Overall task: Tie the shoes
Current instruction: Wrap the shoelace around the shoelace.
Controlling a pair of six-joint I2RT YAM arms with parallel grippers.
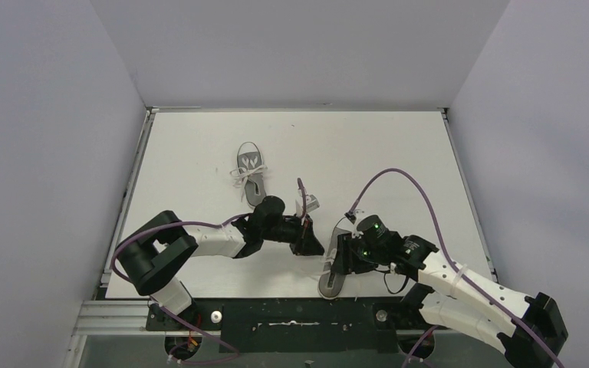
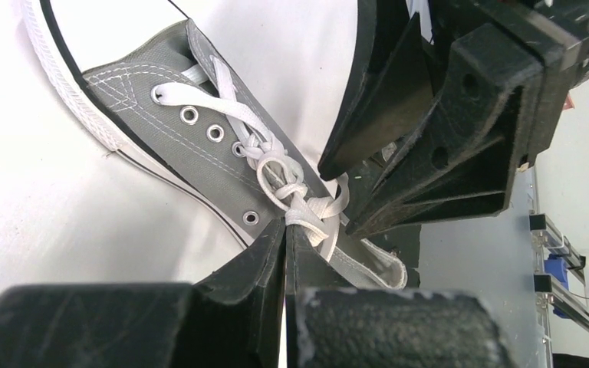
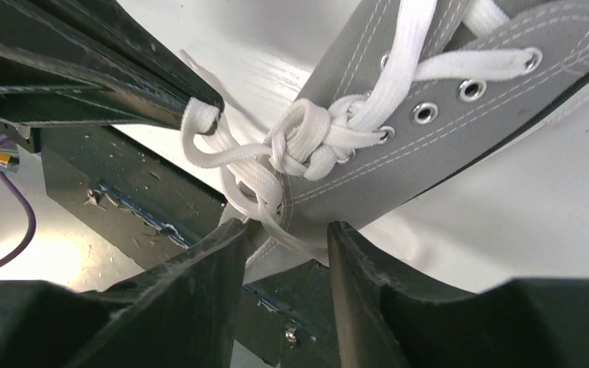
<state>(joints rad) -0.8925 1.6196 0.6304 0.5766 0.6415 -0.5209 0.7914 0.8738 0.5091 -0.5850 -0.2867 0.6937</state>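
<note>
The near shoe is lying on the table close to its front edge, between the two arms, while the far shoe is resting well apart from it, towards the back left. The left gripper is pinching, with closed jaws, a loop of the white lace just beside the knot. The right gripper is standing with its jaws partly apart around another strand and, as far as I can see, is not clamping it. The lace is looking flat, soft and limp, so I judge that it is slipping easily from a loose grip; a firm hold across its flat side, near the knot, is seeming better. The shoe is appearing small and light, with soft canvas and a stiffer rubber edge, so a strong pull is probably dragging the whole shoe over the smooth table instead of tightening the knot.
</note>
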